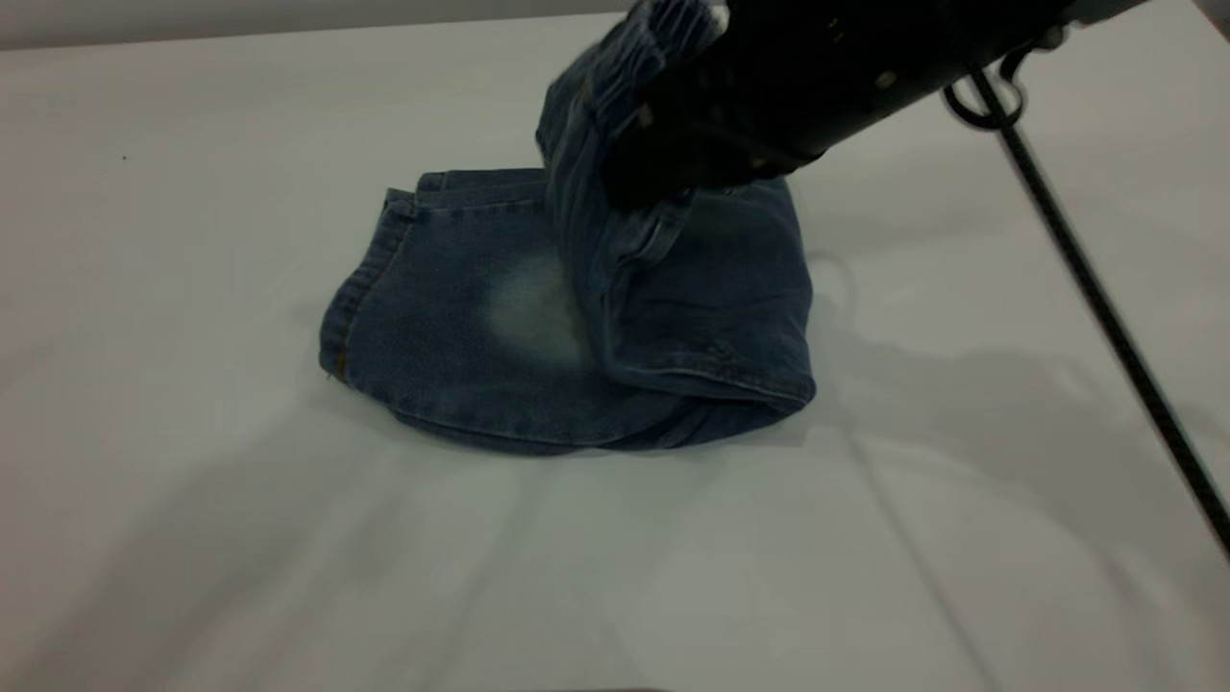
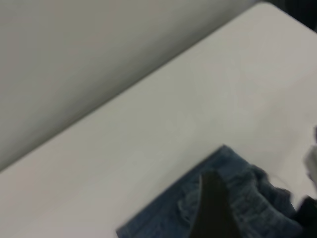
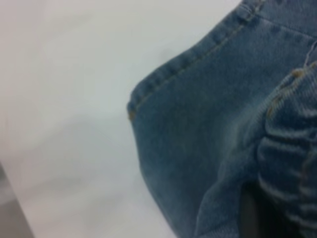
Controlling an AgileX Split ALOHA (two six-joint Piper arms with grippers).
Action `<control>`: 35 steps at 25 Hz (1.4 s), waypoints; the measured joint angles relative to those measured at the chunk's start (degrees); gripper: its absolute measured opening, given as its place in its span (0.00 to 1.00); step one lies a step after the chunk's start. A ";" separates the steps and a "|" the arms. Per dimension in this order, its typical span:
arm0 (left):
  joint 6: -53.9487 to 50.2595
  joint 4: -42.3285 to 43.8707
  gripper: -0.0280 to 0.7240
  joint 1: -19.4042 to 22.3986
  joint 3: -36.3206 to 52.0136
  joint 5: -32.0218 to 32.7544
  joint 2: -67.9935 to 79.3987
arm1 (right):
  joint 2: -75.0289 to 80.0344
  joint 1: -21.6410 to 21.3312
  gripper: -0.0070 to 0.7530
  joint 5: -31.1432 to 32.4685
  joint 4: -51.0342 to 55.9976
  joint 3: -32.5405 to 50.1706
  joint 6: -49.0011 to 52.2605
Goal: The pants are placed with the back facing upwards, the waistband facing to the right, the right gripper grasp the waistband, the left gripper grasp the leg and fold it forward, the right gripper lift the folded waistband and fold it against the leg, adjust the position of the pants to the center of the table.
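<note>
The blue denim pants (image 1: 480, 317) lie folded on the white table (image 1: 192, 538), near its middle. Their puckered waistband (image 1: 625, 67) is lifted above the folded leg. My right gripper (image 1: 642, 144) comes in from the upper right and is shut on the waistband. The right wrist view shows the ridged waistband (image 3: 287, 163) pressed against a dark finger (image 3: 247, 218), with the leg hem (image 3: 163, 84) beyond. The left wrist view shows one dark finger (image 2: 213, 208) of my left gripper against the gathered waistband (image 2: 252, 198). The left gripper's other finger is hidden.
A thin black cable (image 1: 1086, 279) runs down from the right arm across the table's right side. The table's far edge (image 1: 288, 29) meets a grey wall. Bare tabletop surrounds the pants on the left and front.
</note>
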 joint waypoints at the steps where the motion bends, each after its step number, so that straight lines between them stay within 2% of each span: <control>1: 0.00 -0.05 0.65 0.00 0.01 0.34 0.00 | 1.30 0.17 0.09 0.24 0.00 -0.98 -0.05; 7: 0.00 -0.09 0.65 0.00 0.06 0.77 0.00 | 5.03 3.32 0.10 0.78 0.06 -5.50 -0.14; 10: 0.00 -0.09 0.65 0.00 0.06 1.54 0.00 | 5.21 4.44 0.16 0.06 0.04 -6.99 -0.30; 13: 0.00 -0.11 0.65 0.00 0.06 1.99 0.00 | 5.40 4.62 0.30 -0.12 0.04 -8.15 0.02; 18: 0.00 -0.11 0.65 0.00 0.06 2.11 0.00 | 5.40 4.62 0.62 4.18 0.16 -9.17 0.79; 21: 0.05 -0.11 0.65 0.00 0.06 2.31 0.00 | 5.40 4.62 0.72 6.04 0.16 -9.24 1.40; 25: 0.12 -0.11 0.65 0.00 0.06 3.19 0.00 | 5.40 4.62 0.75 4.23 -1.22 -9.24 7.99; 29: 0.16 -0.11 0.65 0.00 0.06 3.39 0.00 | 5.40 4.62 0.74 1.40 -8.54 -9.86 17.26; 32: 0.22 -0.11 0.65 0.00 0.06 3.39 0.00 | 5.40 5.05 0.73 0.89 -15.80 -12.01 28.90; 35: 0.27 -0.11 0.65 0.00 0.06 3.39 0.18 | 5.40 7.64 0.71 0.27 -28.32 -17.55 43.12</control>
